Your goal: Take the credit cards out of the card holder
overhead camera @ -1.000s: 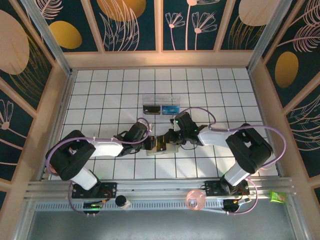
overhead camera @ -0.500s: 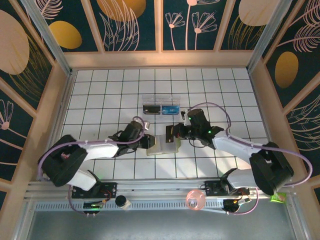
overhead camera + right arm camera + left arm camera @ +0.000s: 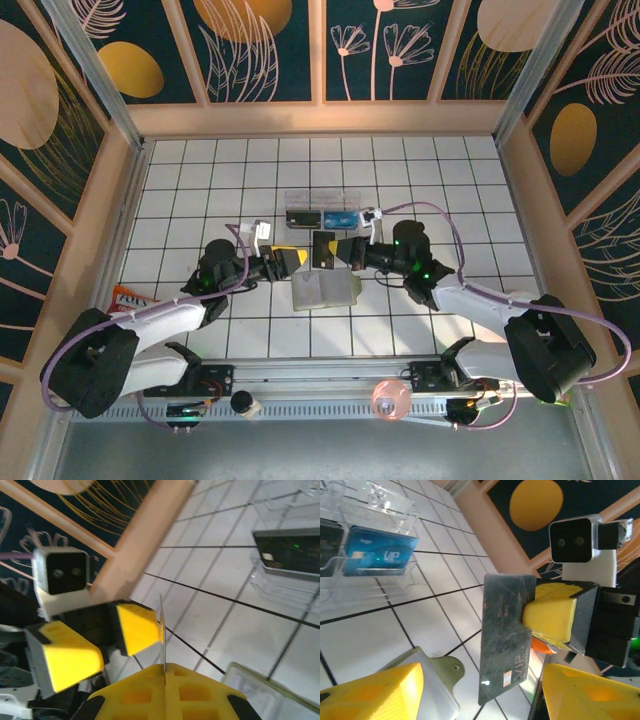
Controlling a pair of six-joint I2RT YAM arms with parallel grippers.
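Card holder (image 3: 328,292) lies open on the bench (image 3: 190,190), pale inside up, in the middle between the two arms, and neither gripper is touching it. Just above it, off the surface, there's the dark card (image 3: 504,640), clear of the holder and up in the air, VIP lettering readable from the left wrist. The right gripper (image 3: 343,250) has it, clenched on one edge. From the right wrist the card stands edge-on, straight up out of the yellow fingers (image 3: 140,700). The left gripper (image 3: 295,258) is released, fingers spread wide, one pad just beside the card but not pinching it as far as I can tell. Further up the bench sits the clear box (image 3: 322,200), with a blue card (image 3: 380,557) and a second black card (image 3: 290,555) standing in it.

I read this as the handover step: the card is the right arm's to pass to the left gripper, most likely for that clear box. To do it well, the left gripper should come straight in with its fingers wide before closing on the card, so no pad clips the card and twists it in the pinch. The right grip is on one edge alone, so the card could pivot. Go smooth and keep it upright. Once the left gripper has it, line the lower edge up with a free slot and lower it in before letting go. Pass well above the holder too, since it lies loose and a nudge would slide it. Whether more cards sit inside it, I can't tell from here
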